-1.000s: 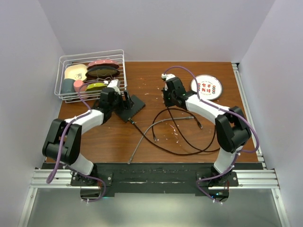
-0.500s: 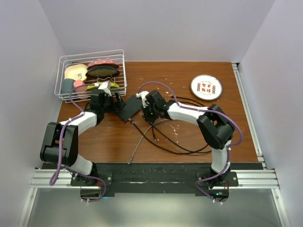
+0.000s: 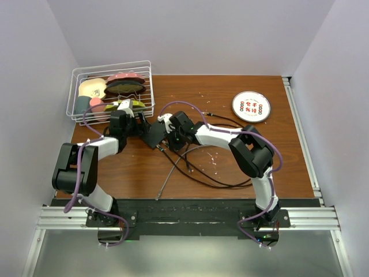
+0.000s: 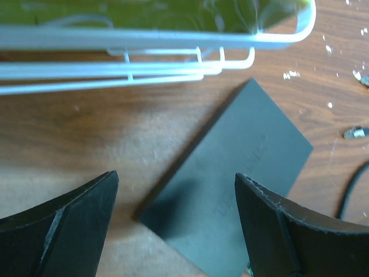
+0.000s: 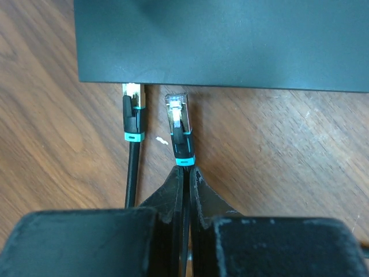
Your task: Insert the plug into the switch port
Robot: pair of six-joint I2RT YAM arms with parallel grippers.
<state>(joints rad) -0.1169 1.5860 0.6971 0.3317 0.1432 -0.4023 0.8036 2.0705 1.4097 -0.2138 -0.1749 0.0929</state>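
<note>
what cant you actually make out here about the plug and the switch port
1. Port openings: the right wrist view looks down on the black box; its top hides the edge face, so no socket shows by the plug.
2. Neighbouring plug: whether fully seated, hidden under the same edge.
3. Top view: plug tip too small, covered by the right gripper.
4. Left wrist view: blurred; box's near end cut off by the bottom edge.

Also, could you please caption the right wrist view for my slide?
Right pincer holds the plug just short of the black switch box, beside a second cable's plug.
</note>
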